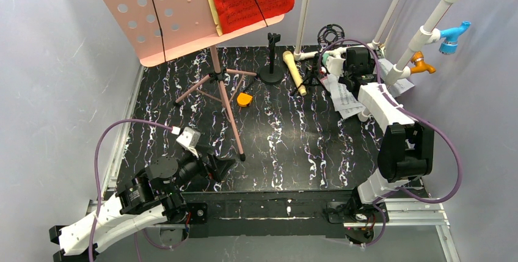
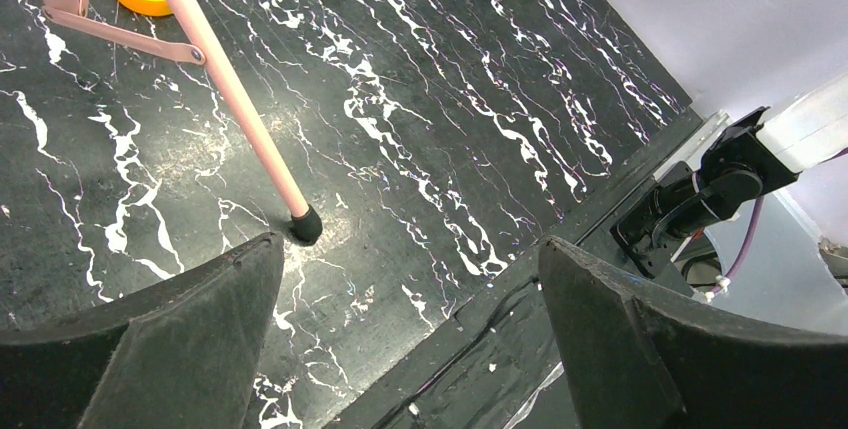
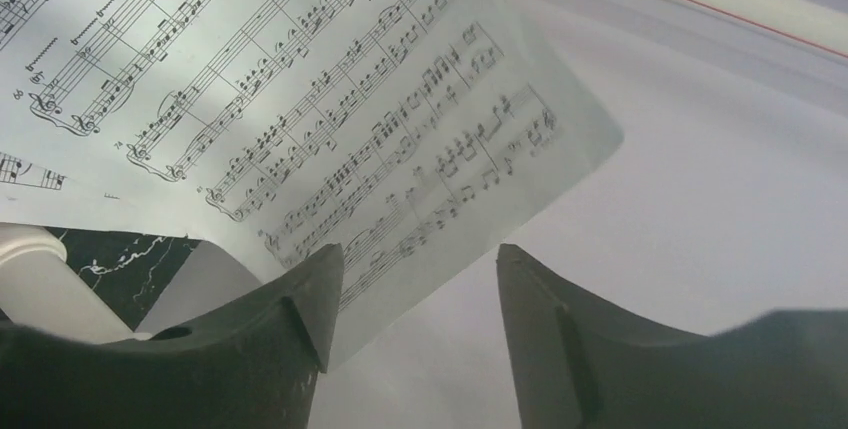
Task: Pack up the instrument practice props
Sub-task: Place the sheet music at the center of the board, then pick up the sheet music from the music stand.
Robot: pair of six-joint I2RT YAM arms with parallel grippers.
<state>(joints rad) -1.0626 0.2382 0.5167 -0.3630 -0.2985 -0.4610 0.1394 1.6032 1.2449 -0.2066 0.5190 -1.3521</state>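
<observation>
- Black worktop (image 1: 293, 146), nothing looks packed yet: pink music board (image 1: 183, 27) stands, beige microphone (image 1: 294, 72) lies loose.
- Left gripper (image 2: 410, 249) gapes empty; right gripper (image 3: 420, 254) jaws apart above white sheets (image 3: 300, 99).

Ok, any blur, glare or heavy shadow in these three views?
Top external: evenly lit and sharp, no glare on the table. Left wrist: crisp on the pink tripod leg; its own fingers are dark. Right wrist: white music sheet readable, soft grey shadow bands across it.

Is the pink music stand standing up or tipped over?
Standing up: its legs are spread on the table, with the board on top.
</observation>
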